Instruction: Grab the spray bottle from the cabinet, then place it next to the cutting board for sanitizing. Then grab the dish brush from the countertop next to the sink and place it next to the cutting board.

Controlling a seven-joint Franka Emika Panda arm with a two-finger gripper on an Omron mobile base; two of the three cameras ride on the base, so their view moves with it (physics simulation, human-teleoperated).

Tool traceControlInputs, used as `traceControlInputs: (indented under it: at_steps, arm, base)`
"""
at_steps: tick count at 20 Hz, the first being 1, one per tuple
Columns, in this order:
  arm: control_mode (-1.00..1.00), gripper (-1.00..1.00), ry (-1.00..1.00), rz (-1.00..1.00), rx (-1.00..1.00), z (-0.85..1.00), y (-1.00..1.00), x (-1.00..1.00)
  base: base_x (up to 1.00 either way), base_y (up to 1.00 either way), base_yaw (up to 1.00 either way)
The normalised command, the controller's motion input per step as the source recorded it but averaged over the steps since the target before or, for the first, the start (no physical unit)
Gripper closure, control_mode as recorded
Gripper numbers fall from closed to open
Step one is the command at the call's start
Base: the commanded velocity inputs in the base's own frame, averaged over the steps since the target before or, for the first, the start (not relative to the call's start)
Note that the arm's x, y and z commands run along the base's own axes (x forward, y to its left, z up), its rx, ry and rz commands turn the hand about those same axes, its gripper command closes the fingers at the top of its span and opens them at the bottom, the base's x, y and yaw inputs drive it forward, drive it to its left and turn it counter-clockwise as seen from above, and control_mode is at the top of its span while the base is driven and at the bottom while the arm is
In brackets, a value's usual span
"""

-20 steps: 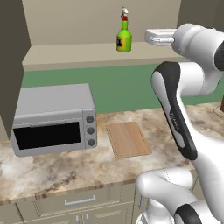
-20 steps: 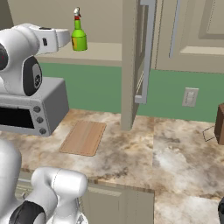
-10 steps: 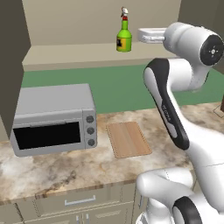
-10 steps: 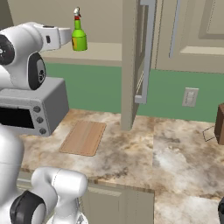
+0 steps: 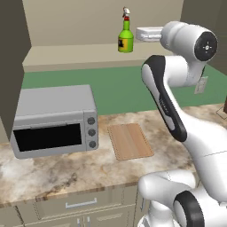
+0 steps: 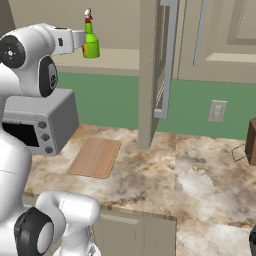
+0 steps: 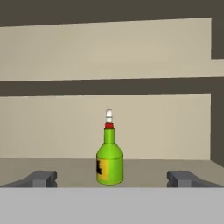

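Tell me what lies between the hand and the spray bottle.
Nothing: in the hand view the open hand faces the upright spray bottle across bare cabinet shelf.

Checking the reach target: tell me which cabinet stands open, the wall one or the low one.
The wall cabinet: its door is swung out, baring the shelf with the spray bottle. The low drawer cabinet under the countertop is shut.

The arm reaches high and level, its hand (image 7: 112,178) spread wide, holding nothing.

Surfaces as we see them

We note a glossy green spray bottle (image 7: 109,162), a matt grained-wood cutting board (image 5: 130,141) (fine lines), marbled stone tabletop (image 6: 200,182), and brushed-metal toaster oven (image 5: 55,119).
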Motion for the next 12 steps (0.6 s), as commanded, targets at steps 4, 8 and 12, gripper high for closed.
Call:
traceControlInputs:
  at_steps: [4,8,12]
  arm:
    - [-1.0,-1.0,0.0,0.0,0.0,0.0,0.01,0.39]
    - [-1.0,-1.0,0.0,0.0,0.0,0.0,0.09,0.4]
    - [-1.0,-1.0,0.0,0.0,0.0,0.0,0.12,0.45]
  base:
    - [0.0,0.0,0.0]
    - [0.0,0.0,0.0]
    - [0.0,0.0,0.0]
